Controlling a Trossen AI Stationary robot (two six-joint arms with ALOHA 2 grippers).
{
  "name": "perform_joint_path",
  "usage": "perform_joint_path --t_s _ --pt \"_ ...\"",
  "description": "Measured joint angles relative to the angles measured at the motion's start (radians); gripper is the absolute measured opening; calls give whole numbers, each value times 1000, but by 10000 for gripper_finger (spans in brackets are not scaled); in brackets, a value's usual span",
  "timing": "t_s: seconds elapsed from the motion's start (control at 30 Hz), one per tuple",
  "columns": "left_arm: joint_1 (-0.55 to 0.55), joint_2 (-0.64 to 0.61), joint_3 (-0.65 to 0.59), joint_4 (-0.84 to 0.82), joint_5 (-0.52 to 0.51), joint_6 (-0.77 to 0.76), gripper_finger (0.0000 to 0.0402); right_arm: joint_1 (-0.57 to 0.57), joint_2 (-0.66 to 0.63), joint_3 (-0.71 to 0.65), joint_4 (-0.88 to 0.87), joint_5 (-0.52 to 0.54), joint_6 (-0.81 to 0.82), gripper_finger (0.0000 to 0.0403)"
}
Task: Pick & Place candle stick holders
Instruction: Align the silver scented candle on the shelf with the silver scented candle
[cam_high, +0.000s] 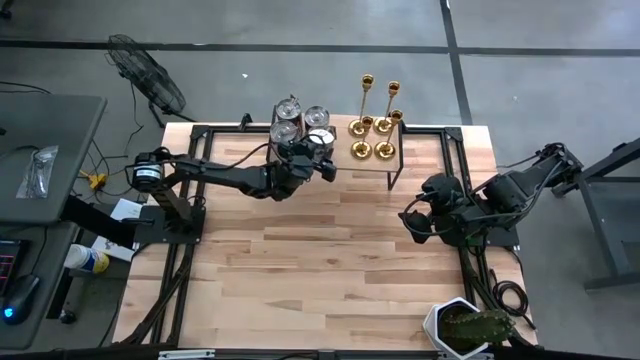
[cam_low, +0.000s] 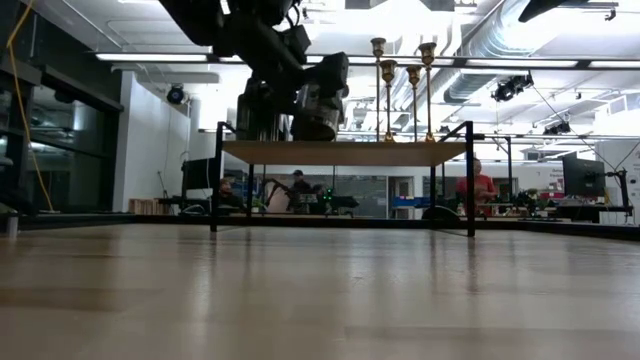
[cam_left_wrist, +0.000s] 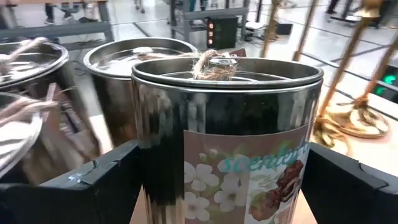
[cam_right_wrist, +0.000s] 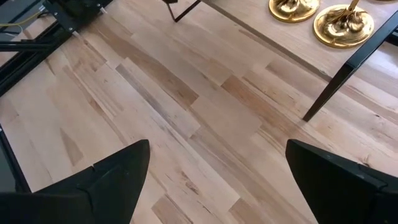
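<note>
Four gold candle stick holders (cam_high: 373, 124) stand on the small shelf (cam_high: 420, 160) beside four silver tins (cam_high: 300, 122). The left gripper (cam_high: 322, 165) has its fingers spread around one tin. The right gripper (cam_high: 412, 222) hangs open above the table (cam_high: 330, 270).

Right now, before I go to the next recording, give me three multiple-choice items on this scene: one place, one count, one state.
1. Where do the shiny gold candle stick holders stand?
A. on the raised wooden shelf
B. on the floor
C. in a plant pot

2. How many of them are there?
A. two
B. four
C. six

3. What is the right gripper doing?
A. shut on a holder
B. shut on a tin
C. open, holding nothing

Key: 1 A, their bases sit on the shelf top, near the left gripper. 2 B, the high view shows four. 3 C, its wrist view shows only bare table between its jaws.
</note>
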Motion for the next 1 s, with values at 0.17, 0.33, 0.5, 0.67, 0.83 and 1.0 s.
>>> perform_joint_path --t_s 0.17,0.33,0.5,0.67,0.83,1.0 --pt "14 0 0 1 -7 -6 353 0 0 0 -2 -3 0 368" --pt "15 31 1 12 -7 -34 353 0 0 0 -2 -3 -11 368" --pt "14 49 3 28 -12 -47 353 0 0 0 -3 -12 -15 368" --pt "20 48 3 35 -24 -40 353 0 0 0 -2 -20 -16 368" --pt "35 48 3 31 -25 -39 353 0 0 0 -2 -20 -21 368" --pt "42 48 3 31 -14 -39 354 0 0 0 -1 -20 -23 368"
